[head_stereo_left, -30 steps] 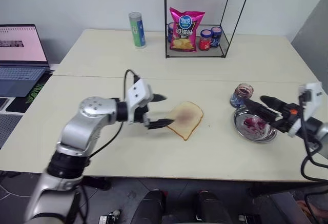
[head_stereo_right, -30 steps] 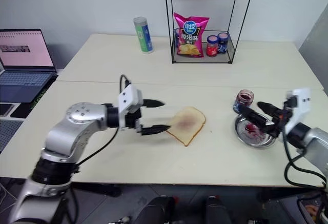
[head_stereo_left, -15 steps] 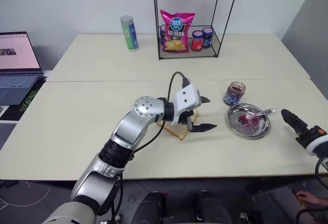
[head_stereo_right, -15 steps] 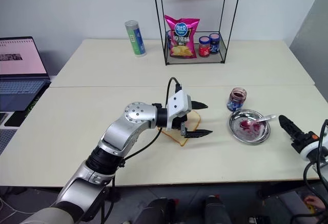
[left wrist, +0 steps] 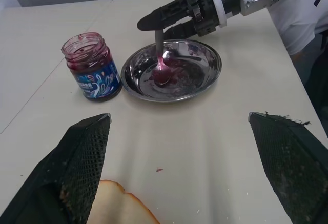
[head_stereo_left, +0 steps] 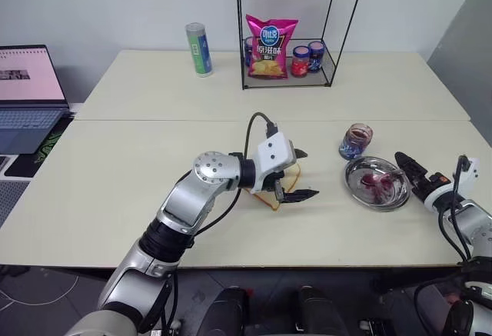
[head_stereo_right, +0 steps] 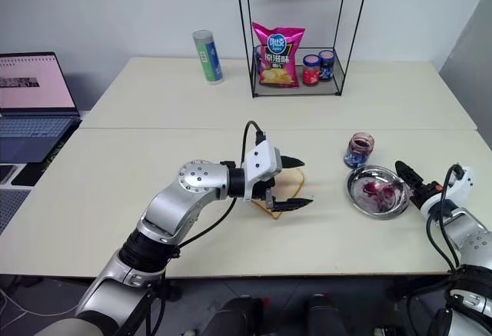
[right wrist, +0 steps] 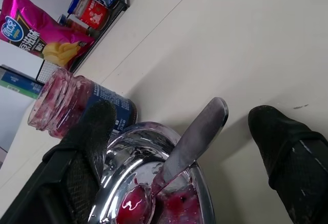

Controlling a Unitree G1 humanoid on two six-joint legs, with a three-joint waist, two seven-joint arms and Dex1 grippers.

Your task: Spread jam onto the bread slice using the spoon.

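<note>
R gripper [left wrist: 177, 21] sits at the rim of the steel dish [head_stereo_left: 350, 178], fingers apart w/ the spoon [right wrist: 192, 139] handle between them, not clamped yet. Spoon lies in the dish, bowl down in the jam [left wrist: 163, 75], handle propped up over the rim toward the gripper. To do the pickup well: centre the handle between the pads, close high on the handle (clear of the sticky end), lift level so jam stays on.

L gripper [head_stereo_left: 301, 174] is also spread, empty, hovering over the bread slice [left wrist: 120, 208], which lies well apart from the dish.

Open jam jar [head_stereo_left: 354, 141] stands just beside the dish; could get knocked. Wire rack [head_stereo_left: 288, 28] w/ chip bag, a can and a laptop are well clear of the dish.
</note>
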